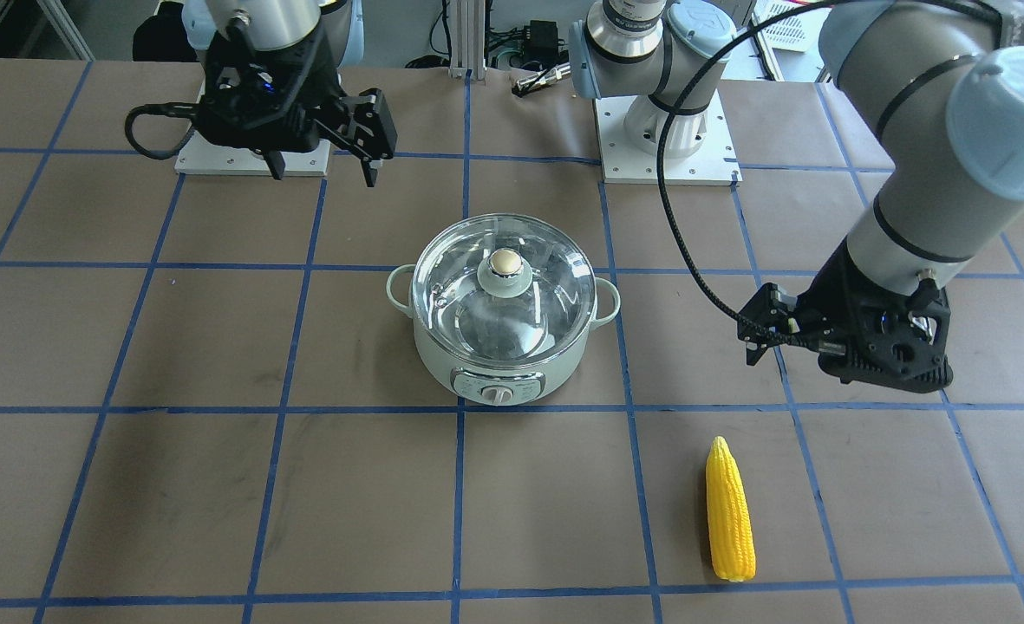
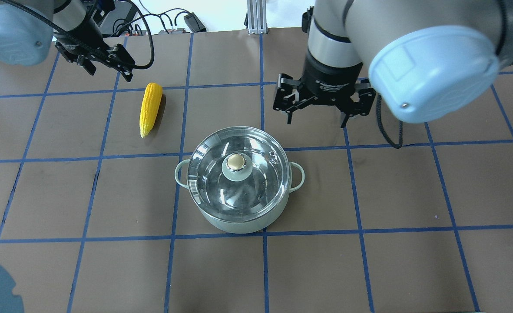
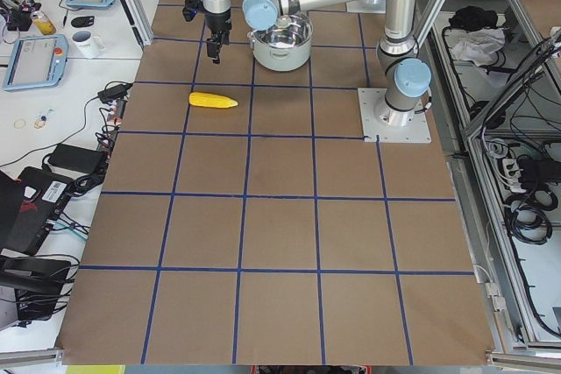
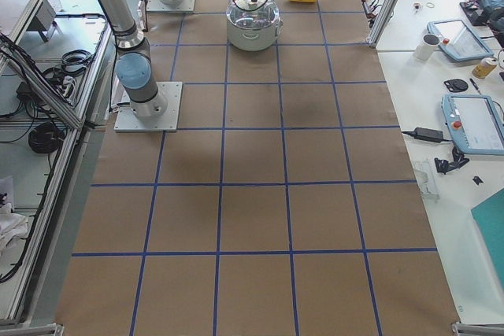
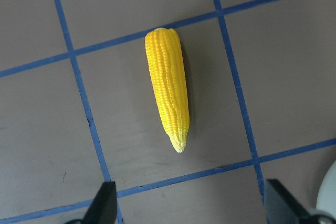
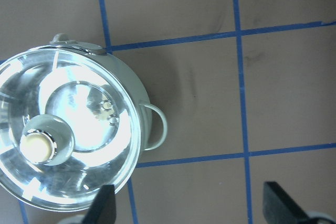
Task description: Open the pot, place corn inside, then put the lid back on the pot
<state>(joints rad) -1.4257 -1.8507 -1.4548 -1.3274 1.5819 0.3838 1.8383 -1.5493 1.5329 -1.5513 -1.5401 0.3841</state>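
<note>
The mint-green pot point(image 2: 239, 217) stands mid-table with the glass lid point(image 2: 256, 187) on it, the cream knob point(image 2: 236, 161) in its centre. It also shows in the front view point(image 1: 498, 364). The yellow corn point(image 2: 150, 108) lies on the table to the pot's left, also in the left wrist view point(image 5: 168, 87). My left gripper point(image 2: 110, 73) hovers open and empty near the corn, not touching it; both fingertips point(image 5: 105, 203) show below the corn. My right gripper point(image 2: 316, 121) is open and empty, raised beyond the pot's right side. The right wrist view shows the lid point(image 6: 79, 129) to its left.
The table is brown paper with a blue tape grid point(image 2: 263, 237). The arm base plates point(image 1: 663, 147) sit at the robot's edge. A side table with tablets and a mug point(image 4: 431, 43) lies beyond the table's far edge.
</note>
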